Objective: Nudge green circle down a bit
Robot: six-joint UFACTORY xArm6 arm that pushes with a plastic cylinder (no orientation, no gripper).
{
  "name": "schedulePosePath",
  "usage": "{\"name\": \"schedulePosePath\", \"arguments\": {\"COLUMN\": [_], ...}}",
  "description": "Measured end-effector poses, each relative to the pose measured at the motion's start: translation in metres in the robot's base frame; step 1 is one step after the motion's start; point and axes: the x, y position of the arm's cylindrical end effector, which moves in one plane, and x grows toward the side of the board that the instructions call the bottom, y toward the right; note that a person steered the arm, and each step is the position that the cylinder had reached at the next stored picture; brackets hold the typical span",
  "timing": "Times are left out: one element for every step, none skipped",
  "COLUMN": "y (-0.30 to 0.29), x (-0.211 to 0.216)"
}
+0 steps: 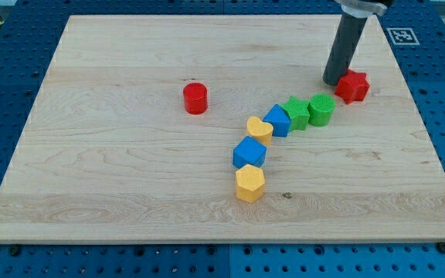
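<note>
Our arm carries no pincer, so there is nothing to open, close or grip — only a dark rod whose end, my tip (334, 82), rests on the desk (114, 170) near its upper right corner. Just beside the tip, at about three o'clock, sits the red star (352, 86), so close we cannot tell whether they touch.

The green circle (321, 110) lies at roughly seven o'clock from the tip, near but apart. That is the relation the move turns on: the tip is already on the circle's far side, slightly to the view's right of its centre, so we judge a small shift toward nine o'clock would line it up before a short push toward six.

The circle is the right end of a curved chain. Touching it at nine o'clock is a green block (297, 113), then a blue block (278, 120), a yellow heart (259, 128), a blue cube (249, 152) and a yellow hexagon (249, 184). A red cylinder (195, 98) stands well apart at the left.

The desk is pale wood, with bare board at six o'clock from the circle — room enough for a nudge. Around it is a blue perforated base (439, 116).
</note>
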Motion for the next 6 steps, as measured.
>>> {"name": "schedulePosePath", "arguments": {"y": [0.012,0.013,-0.009,-0.042,-0.034,-0.003], "x": [0.005,0.006,0.007,0.023,0.037,0.037]}}
